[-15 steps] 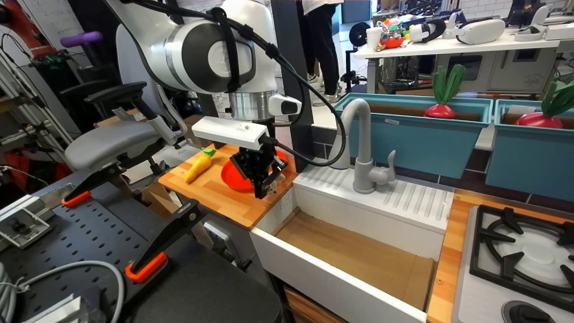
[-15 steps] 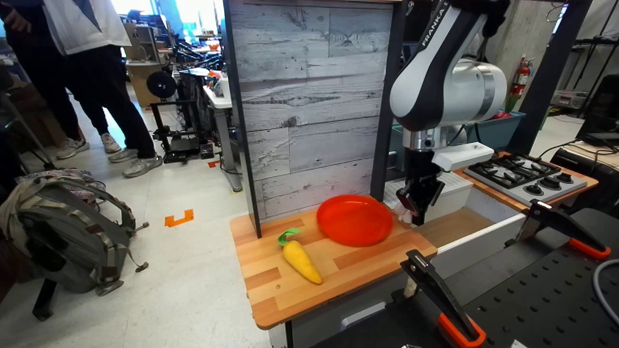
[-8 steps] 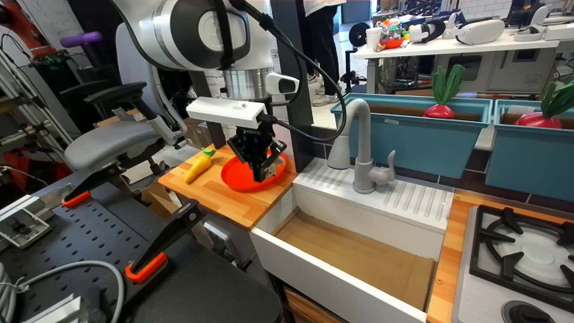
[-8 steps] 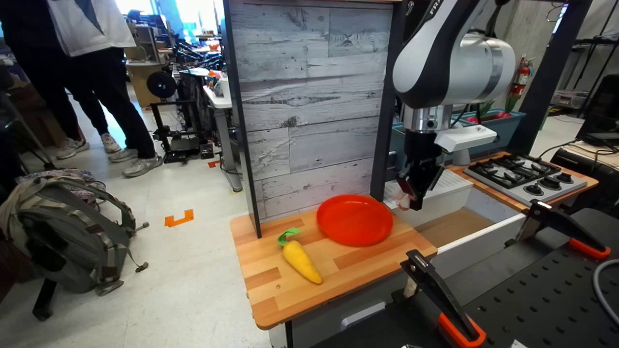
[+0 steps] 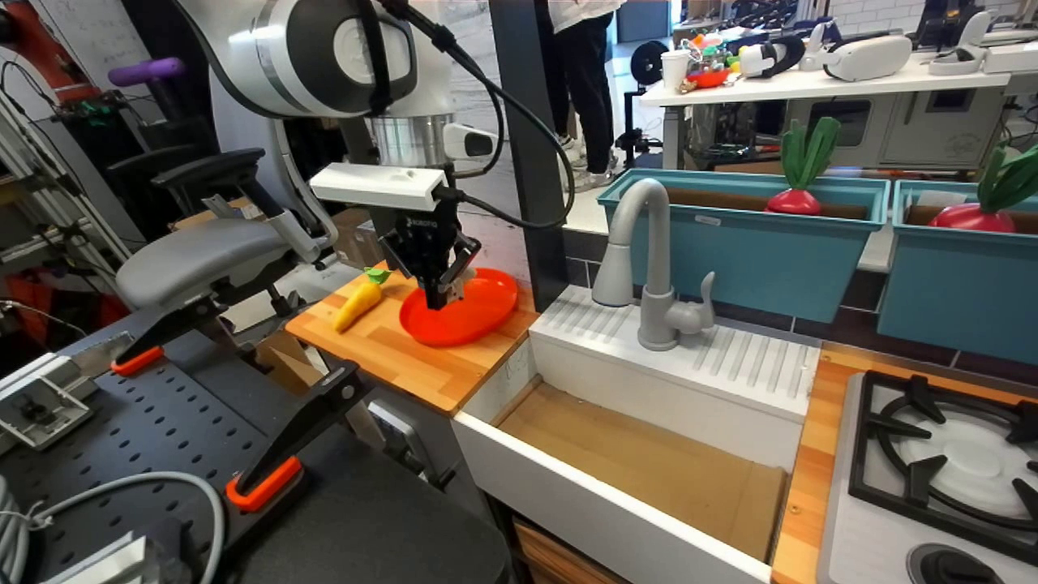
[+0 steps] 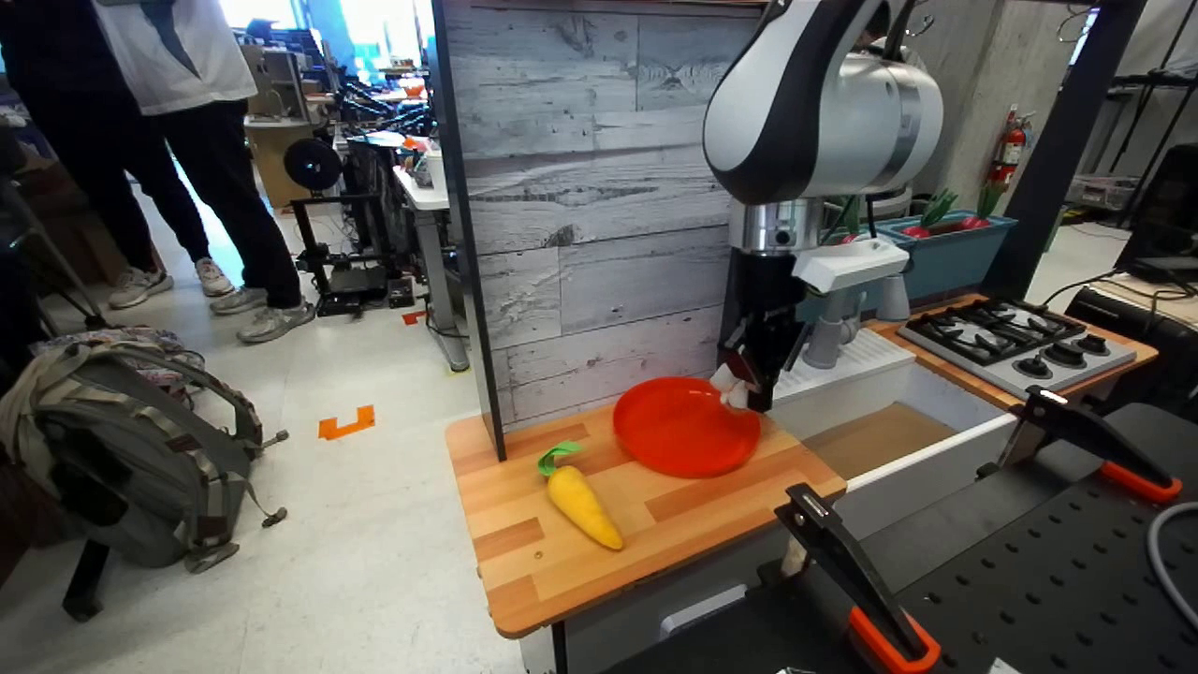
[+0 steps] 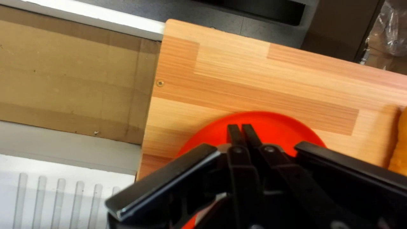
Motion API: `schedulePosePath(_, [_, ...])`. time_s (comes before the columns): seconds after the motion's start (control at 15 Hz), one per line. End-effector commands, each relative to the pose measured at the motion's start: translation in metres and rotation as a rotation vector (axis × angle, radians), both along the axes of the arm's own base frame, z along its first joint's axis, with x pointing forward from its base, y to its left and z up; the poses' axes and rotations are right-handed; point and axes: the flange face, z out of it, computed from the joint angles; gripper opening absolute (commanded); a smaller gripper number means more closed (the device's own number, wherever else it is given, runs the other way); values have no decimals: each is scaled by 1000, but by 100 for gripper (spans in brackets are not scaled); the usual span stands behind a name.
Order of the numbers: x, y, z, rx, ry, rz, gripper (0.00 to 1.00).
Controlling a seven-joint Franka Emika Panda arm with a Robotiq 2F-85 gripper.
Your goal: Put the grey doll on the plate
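Observation:
The orange-red plate [image 5: 491,302] lies on the wooden counter in both exterior views [image 6: 669,431]. Its far part also shows in the wrist view [image 7: 283,128]. My gripper [image 5: 443,298] is shut on the small pale grey doll [image 5: 461,285] and holds it above the plate. In an exterior view the doll [image 6: 732,386] hangs at the gripper's tips [image 6: 756,398], over the plate's edge nearest the sink. In the wrist view the fingertips [image 7: 243,128] are nearly together over the plate. Only a sliver of the doll [image 7: 223,147] shows there; the fingers hide the rest.
A yellow carrot-like toy [image 6: 582,505] with a green top lies on the counter beside the plate. A white sink [image 5: 616,503] with a grey faucet [image 5: 658,268] adjoins the counter. A dark post [image 5: 531,146] and a wood-patterned panel [image 6: 599,187] stand behind the plate.
My gripper has risen and moved away from the sink side, carrying the doll from beside the plate to over its edge. The plate and yellow toy have not moved.

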Motion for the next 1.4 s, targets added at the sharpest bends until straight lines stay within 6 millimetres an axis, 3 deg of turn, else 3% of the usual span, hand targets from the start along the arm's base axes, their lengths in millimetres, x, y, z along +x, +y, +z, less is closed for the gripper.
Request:
schedulePosePath(0.0, [12, 20, -7, -12, 39, 42, 1])
schedulePosePath(0.33, [27, 39, -23, -13, 75, 64, 1])
schedulePosePath(0.67, [38, 43, -43, -12, 96, 54, 1])
schedulePosePath(0.73, [40, 42, -45, -12, 101, 50, 30])
schedulePosePath(0.87, [44, 41, -48, -10, 100, 44, 36])
schedulePosePath(1.13, [49, 38, -50, -6, 109, 37, 66])
schedulePosePath(1.33, [43, 34, -38, 10, 75, 54, 87])
